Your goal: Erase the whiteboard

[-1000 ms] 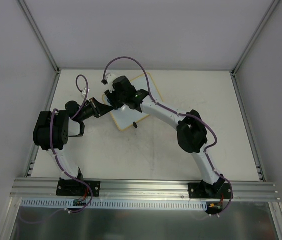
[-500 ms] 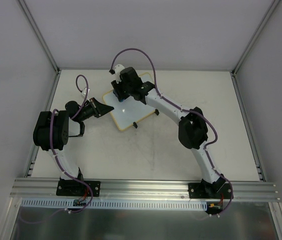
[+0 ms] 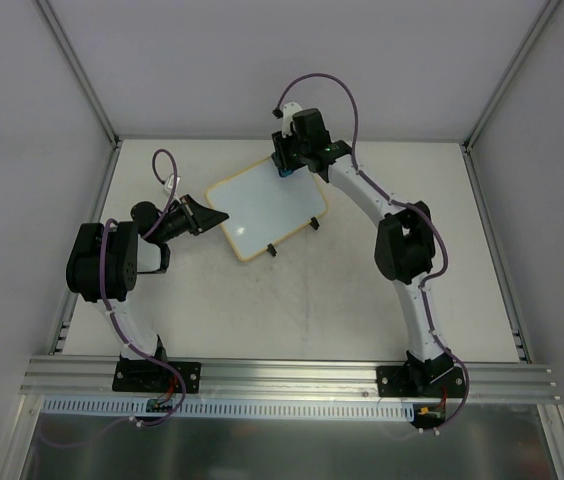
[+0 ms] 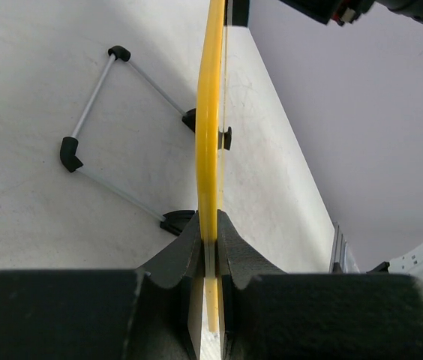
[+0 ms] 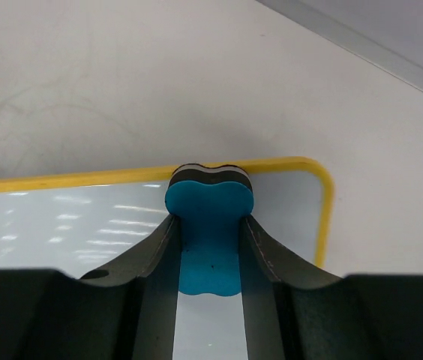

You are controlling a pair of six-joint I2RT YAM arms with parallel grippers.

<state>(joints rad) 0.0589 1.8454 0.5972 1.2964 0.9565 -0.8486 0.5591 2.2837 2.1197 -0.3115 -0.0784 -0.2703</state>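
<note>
**Both grippers clenched: left on the whiteboard's frame, right on the eraser**

Top view: you have the whiteboard (image 3: 267, 212) lying askew on the desk (image 3: 362, 300), around the middle and towards the far side. Your left gripper (image 3: 214, 214) meets the whiteboard's left edge, its arm folded back on that side. Your right gripper (image 3: 288, 166) sits over the whiteboard's far corner, with a bit of the blue eraser (image 3: 284, 171) showing beneath it. Two small black clips stick out from the whiteboard's near edge. From here the white surface looks clean, though faint marks would be too small to tell.

Left wrist view: you see the whiteboard (image 4: 210, 112) edge-on as a thin yellow line. The left gripper (image 4: 210, 234) is clenched on that frame, one finger tight to each face. To the whiteboard's left, a thin wire stand (image 4: 114, 124) with black corner pieces runs out from two black clips on the frame, against the pale desk (image 4: 24, 82).

Right wrist view: the right gripper (image 5: 209, 219) is grasping the eraser (image 5: 209, 201), its fingers closed on the blue block's sides. The eraser's dark end lies at the whiteboard's (image 5: 69, 225) far yellow edge, near the rounded corner. Whether it presses on the surface you cannot tell. Bare desk (image 5: 121, 75) lies beyond the whiteboard.
</note>
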